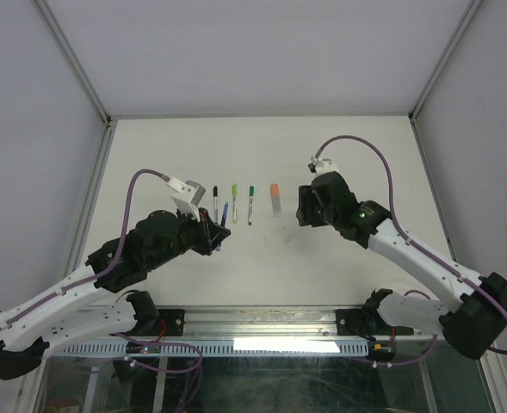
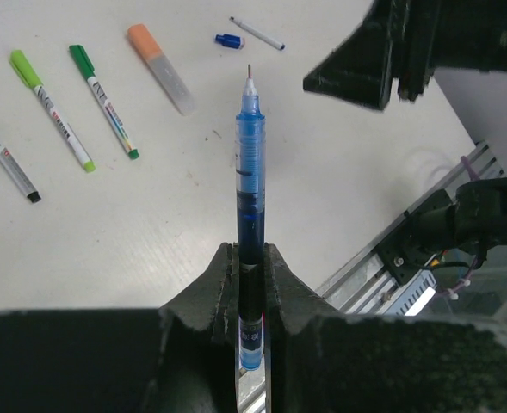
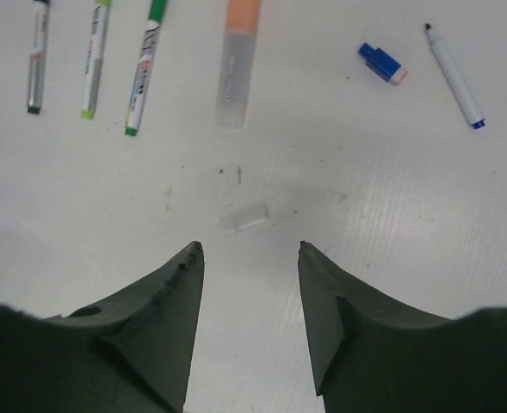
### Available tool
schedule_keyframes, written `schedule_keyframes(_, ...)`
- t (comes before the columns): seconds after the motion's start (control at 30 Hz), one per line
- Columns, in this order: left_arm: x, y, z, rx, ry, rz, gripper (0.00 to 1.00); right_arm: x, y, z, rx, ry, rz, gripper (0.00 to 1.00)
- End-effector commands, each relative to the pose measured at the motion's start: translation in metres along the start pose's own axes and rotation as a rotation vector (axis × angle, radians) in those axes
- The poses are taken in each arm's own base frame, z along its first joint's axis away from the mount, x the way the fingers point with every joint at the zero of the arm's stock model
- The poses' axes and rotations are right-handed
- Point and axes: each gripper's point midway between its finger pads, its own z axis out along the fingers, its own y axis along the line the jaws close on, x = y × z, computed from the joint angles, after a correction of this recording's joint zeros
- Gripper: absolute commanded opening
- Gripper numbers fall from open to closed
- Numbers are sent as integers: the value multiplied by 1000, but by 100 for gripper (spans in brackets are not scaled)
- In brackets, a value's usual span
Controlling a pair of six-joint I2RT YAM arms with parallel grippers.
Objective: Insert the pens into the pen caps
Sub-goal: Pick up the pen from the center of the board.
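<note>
My left gripper (image 2: 250,251) is shut on a blue ballpoint pen (image 2: 249,163), which sticks straight out with its bare tip forward. In the top view the left gripper (image 1: 218,231) sits left of the row of pens. My right gripper (image 3: 250,247) stands open well above the table, nothing between its fingers. A short pale translucent pen cap (image 3: 243,218) lies just beyond its fingertips. A blue pen cap (image 3: 381,63) lies loose beside an uncapped white pen (image 3: 454,76). Black-capped (image 1: 215,200), lime green (image 1: 234,196), dark green (image 1: 250,201) and orange-capped (image 1: 275,198) markers lie side by side.
The right arm (image 2: 408,47) hangs over the table at the upper right of the left wrist view. A metal rail (image 1: 262,323) runs along the near table edge. White walls (image 1: 29,129) enclose the table on three sides.
</note>
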Motion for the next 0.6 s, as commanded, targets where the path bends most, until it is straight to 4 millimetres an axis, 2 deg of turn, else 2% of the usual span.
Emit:
schedule_keyframes(0.0, -3, 5, -3, -32, 27, 60, 0, -24, -2, 16, 14, 95, 199, 52)
schedule_keyframes(0.17, -1, 10, -1, -55, 57, 112, 0, -3, 9, 40, 60, 182, 492, 53)
schedule_keyframes(0.33, 6, 18, 3, -89, 89, 150, 0, 7, 13, 53, 140, 65, 759, 53)
schedule_keyframes(0.43, 13, 23, 5, -103, 105, 160, 0, 10, 1, 50, 270, -28, 817, 55)
schedule_keyframes(0.57, 22, 27, 8, -114, 128, 166, 0, 28, -15, 47, 463, -7, 888, 60)
